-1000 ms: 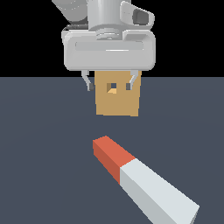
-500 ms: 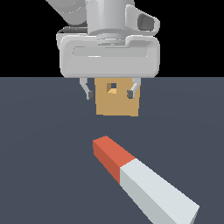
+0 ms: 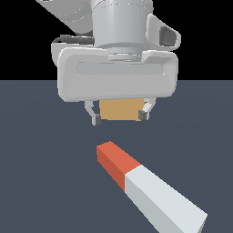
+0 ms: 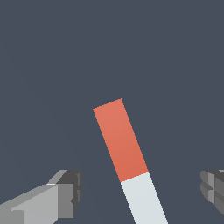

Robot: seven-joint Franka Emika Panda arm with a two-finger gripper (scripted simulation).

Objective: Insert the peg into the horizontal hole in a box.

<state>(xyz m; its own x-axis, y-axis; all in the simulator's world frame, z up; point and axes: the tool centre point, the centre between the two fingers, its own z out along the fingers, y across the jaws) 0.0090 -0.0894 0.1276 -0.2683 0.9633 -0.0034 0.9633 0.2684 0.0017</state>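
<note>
The peg (image 3: 145, 186) lies flat on the dark floor, its red-orange end pointing away toward the box and its pale grey-white part running to the exterior view's lower right. It also shows in the wrist view (image 4: 127, 153). The tan box (image 3: 119, 110) stands behind it, mostly hidden by my gripper's body; its hole is hidden. My gripper (image 3: 119, 116) hangs open and empty above the floor, between the box and the peg's red end. In the wrist view my gripper (image 4: 142, 192) has its fingers (image 4: 65, 192) spread wide on both sides of the peg.
The dark grey floor (image 3: 41, 182) spreads all around. No other objects are in view.
My gripper has moved toward the camera and the peg, growing larger in the exterior view and now covering most of the box and its hole. The peg has not moved.
</note>
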